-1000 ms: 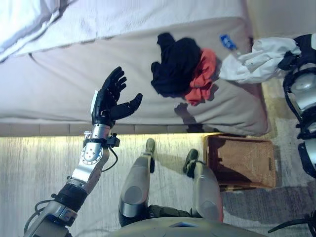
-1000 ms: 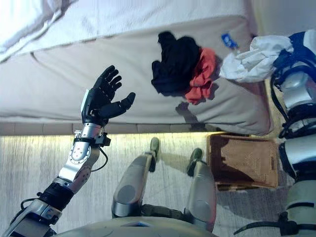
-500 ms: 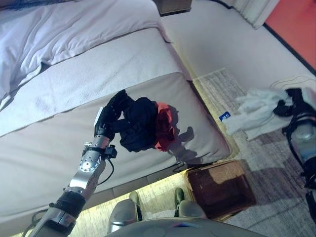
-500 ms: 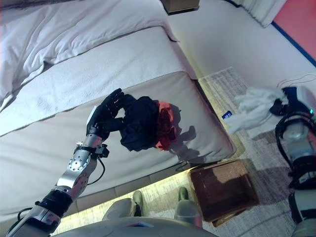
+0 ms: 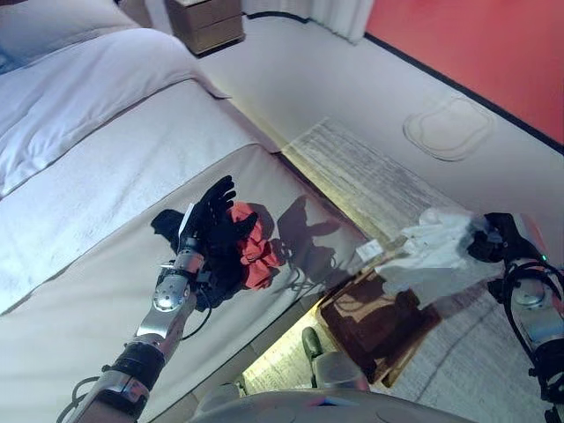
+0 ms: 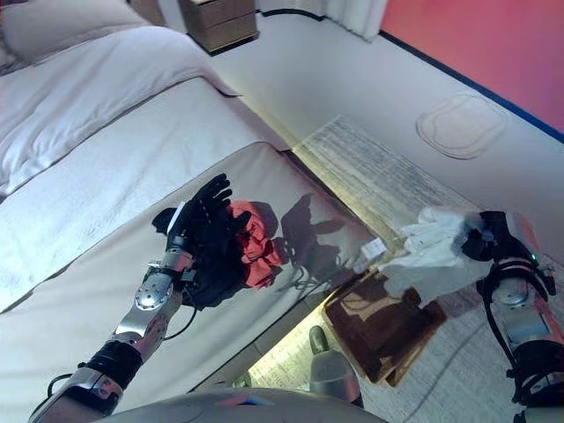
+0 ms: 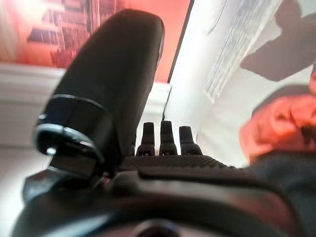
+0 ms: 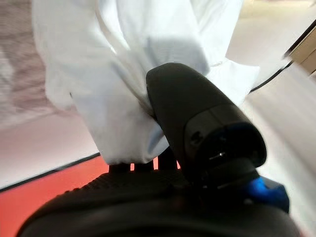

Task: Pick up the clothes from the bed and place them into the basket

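From the head views, the left hand (image 5: 214,220) hovers with fingers spread over the black garment (image 6: 211,269) and red garment (image 5: 251,247) on the bed (image 5: 106,176). The right hand (image 6: 483,240) pinches the white garment (image 6: 436,251), which hangs above the basket (image 6: 383,322), seemingly apart from it. The right wrist view shows the thumb pressed into that white cloth.

white garment (image 6: 438,249) | red garment (image 6: 253,241) | black garment (image 6: 211,269) | brown basket (image 6: 384,326)

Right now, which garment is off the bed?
The white garment, gripped in the right hand above the basket. The black and red ones lie on the bed.
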Motion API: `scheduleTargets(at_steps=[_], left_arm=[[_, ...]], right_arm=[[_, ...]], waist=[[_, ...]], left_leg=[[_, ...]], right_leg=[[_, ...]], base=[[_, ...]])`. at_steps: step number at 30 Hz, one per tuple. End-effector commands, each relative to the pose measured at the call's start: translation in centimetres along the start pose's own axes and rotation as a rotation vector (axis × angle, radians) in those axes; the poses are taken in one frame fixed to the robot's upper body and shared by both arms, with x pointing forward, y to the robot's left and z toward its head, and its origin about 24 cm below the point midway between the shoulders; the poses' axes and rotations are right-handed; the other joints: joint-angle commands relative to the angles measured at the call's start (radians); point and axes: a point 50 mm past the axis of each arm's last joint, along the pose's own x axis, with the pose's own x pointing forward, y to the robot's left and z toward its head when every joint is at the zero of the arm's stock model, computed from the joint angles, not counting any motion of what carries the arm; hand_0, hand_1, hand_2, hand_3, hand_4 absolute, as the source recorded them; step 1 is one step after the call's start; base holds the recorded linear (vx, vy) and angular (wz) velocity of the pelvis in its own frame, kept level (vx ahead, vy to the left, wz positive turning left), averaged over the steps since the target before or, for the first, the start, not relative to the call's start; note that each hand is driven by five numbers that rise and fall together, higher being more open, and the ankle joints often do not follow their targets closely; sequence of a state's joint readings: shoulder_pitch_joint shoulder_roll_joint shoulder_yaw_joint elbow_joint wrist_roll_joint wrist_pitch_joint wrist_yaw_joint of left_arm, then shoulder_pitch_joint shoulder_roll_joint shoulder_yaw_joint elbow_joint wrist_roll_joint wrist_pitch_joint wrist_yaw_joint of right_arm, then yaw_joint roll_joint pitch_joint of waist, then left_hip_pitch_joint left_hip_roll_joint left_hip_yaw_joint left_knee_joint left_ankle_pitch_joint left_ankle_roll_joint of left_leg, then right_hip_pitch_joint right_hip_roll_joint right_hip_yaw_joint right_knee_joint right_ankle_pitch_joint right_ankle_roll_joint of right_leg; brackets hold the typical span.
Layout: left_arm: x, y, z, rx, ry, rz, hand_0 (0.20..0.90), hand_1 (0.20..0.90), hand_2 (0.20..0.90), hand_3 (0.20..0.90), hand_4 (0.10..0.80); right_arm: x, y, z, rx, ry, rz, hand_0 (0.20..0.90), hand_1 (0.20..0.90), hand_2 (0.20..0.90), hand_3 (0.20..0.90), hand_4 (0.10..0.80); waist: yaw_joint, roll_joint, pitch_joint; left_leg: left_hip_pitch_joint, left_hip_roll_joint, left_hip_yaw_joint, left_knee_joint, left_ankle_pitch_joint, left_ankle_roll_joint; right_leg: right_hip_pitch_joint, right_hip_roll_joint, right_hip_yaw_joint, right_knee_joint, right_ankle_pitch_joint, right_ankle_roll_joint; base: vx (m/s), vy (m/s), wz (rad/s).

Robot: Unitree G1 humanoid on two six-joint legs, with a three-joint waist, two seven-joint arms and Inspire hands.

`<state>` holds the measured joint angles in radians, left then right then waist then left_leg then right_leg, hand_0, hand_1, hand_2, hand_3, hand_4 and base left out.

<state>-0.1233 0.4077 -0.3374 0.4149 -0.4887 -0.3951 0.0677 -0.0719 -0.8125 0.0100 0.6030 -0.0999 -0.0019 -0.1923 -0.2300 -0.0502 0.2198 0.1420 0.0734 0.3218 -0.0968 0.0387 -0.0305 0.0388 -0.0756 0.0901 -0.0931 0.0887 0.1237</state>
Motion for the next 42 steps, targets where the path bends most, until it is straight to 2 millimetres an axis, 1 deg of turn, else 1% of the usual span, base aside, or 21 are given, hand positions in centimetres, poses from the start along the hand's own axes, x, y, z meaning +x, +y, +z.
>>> scheduleTargets(at_steps=[1,3,7,16,17,18,19,25,33,36,38,40,42], left_arm=[[1.4,-0.8,2.8,0.011,-0.174,-0.042,0.900,0.900,0.900,0.900,0.800],[1.5,-1.0,2.8,0.013,-0.173,-0.044,0.900,0.900,0.900,0.900,0.800],[1.8,-1.2,2.9,0.017,-0.173,-0.046,0.900,0.900,0.900,0.900,0.800],[1.9,-1.3,2.8,0.025,-0.160,-0.076,0.900,0.900,0.900,0.900,0.800],[1.9,-1.3,2.8,0.024,-0.161,-0.078,0.900,0.900,0.900,0.900,0.800],[1.9,-1.4,2.8,0.023,-0.163,-0.082,0.900,0.900,0.900,0.900,0.800],[2.0,-1.4,2.8,0.023,-0.163,-0.085,0.900,0.900,0.900,0.900,0.800],[2.2,-1.7,2.7,0.022,-0.169,-0.091,0.900,0.900,0.900,0.900,0.800],[2.4,-1.6,3.0,0.030,-0.172,-0.102,0.900,0.900,0.900,0.900,0.800],[2.5,-1.6,3.1,0.035,-0.171,-0.107,0.900,0.900,0.900,0.900,0.800],[2.6,-1.7,3.2,0.036,-0.172,-0.110,0.900,0.900,0.900,0.900,0.800],[2.6,-1.7,3.3,0.035,-0.173,-0.108,0.900,0.900,0.900,0.900,0.800],[2.5,-1.5,3.3,0.032,-0.174,-0.095,0.900,0.900,0.900,0.900,0.800]], right_arm=[[1.1,-3.0,2.2,0.018,-0.098,-0.107,0.300,0.300,0.300,0.200,0.100],[1.0,-1.8,1.2,0.031,-0.046,-0.067,0.300,0.300,0.300,0.200,0.100],[1.0,-0.3,0.0,0.061,0.021,-0.036,0.300,0.300,0.300,0.200,0.100],[1.1,2.4,-0.8,0.086,0.088,0.027,0.300,0.300,0.300,0.200,0.100],[1.1,2.7,-0.8,0.084,0.092,0.029,0.420,0.420,0.420,0.340,0.240],[1.0,2.9,-0.9,0.080,0.099,0.032,0.754,0.754,0.754,0.730,0.630],[0.9,3.1,-1.1,0.076,0.108,0.037,0.900,0.900,0.900,0.900,0.800],[0.4,4.6,-2.6,0.034,0.198,0.073,0.900,0.900,0.900,0.900,0.800],[-1.3,6.3,-6.0,-0.037,0.399,0.176,0.900,0.900,0.900,0.900,0.800],[-1.5,6.4,-6.5,-0.052,0.424,0.198,0.900,0.900,0.900,0.900,0.800],[-1.3,6.3,-6.2,-0.064,0.413,0.188,0.900,0.900,0.900,0.900,0.800],[-0.8,5.9,-5.5,-0.062,0.364,0.156,0.900,0.900,0.900,0.900,0.800],[0.4,5.1,-3.5,-0.043,0.269,0.100,0.900,0.900,0.900,0.900,0.800]], waist=[[0.017,-0.003,-0.092],[0.016,0.003,-0.090],[0.022,0.013,-0.087],[0.046,0.035,-0.078],[0.048,0.037,-0.077],[0.049,0.040,-0.075],[0.050,0.041,-0.075],[0.056,0.050,-0.070],[0.075,0.045,-0.071],[0.085,0.041,-0.075],[0.092,0.040,-0.074],[0.097,0.040,-0.074],[0.099,0.039,-0.073]], left_leg=[[0.020,0.014,0.007,0.100,-0.164,0.011],[0.023,0.015,0.013,0.101,-0.167,0.011],[0.022,0.015,0.016,0.103,-0.169,0.009],[0.018,0.014,0.008,0.109,-0.171,0.007],[0.017,0.013,0.007,0.110,-0.172,0.007],[0.015,0.013,0.006,0.111,-0.172,0.008],[0.015,0.012,0.006,0.112,-0.173,0.008],[0.016,0.010,0.004,0.108,-0.172,0.008],[0.016,0.011,-0.005,0.102,-0.166,0.007],[0.014,0.011,-0.009,0.098,-0.160,0.006],[0.017,0.010,-0.015,0.093,-0.157,0.006],[0.019,0.009,-0.023,0.091,-0.156,0.006],[0.021,0.010,-0.031,0.088,-0.153,0.005]], right_leg=[[-0.044,0.020,-0.014,0.078,-0.042,-0.015],[-0.045,0.020,-0.012,0.079,-0.041,-0.014],[-0.049,0.017,-0.017,0.081,-0.041,-0.013],[-0.054,0.009,-0.039,0.084,-0.042,-0.014],[-0.054,0.008,-0.040,0.084,-0.042,-0.014],[-0.055,0.007,-0.041,0.084,-0.042,-0.014],[-0.056,0.007,-0.041,0.083,-0.041,-0.014],[-0.057,0.004,-0.044,0.079,-0.039,-0.013],[-0.053,0.003,-0.050,0.073,-0.036,-0.012],[-0.053,0.003,-0.052,0.070,-0.032,-0.012],[-0.048,0.003,-0.055,0.067,-0.031,-0.013],[-0.042,0.003,-0.058,0.066,-0.031,-0.014],[-0.039,0.003,-0.062,0.069,-0.033,-0.016]], base=[[0.022,-0.027,-0.17],[0.016,-0.037,-0.10],[0.001,-0.026,-0.02],[0.002,-0.020,0.04],[-0.005,-0.010,0.09],[-0.004,-0.011,0.09],[-0.001,-0.012,0.07],[0.000,-0.001,0.01],[0.000,-0.002,0.00],[0.000,0.000,0.00],[0.011,-0.005,0.02],[0.028,-0.010,0.06],[0.022,-0.004,0.08]])
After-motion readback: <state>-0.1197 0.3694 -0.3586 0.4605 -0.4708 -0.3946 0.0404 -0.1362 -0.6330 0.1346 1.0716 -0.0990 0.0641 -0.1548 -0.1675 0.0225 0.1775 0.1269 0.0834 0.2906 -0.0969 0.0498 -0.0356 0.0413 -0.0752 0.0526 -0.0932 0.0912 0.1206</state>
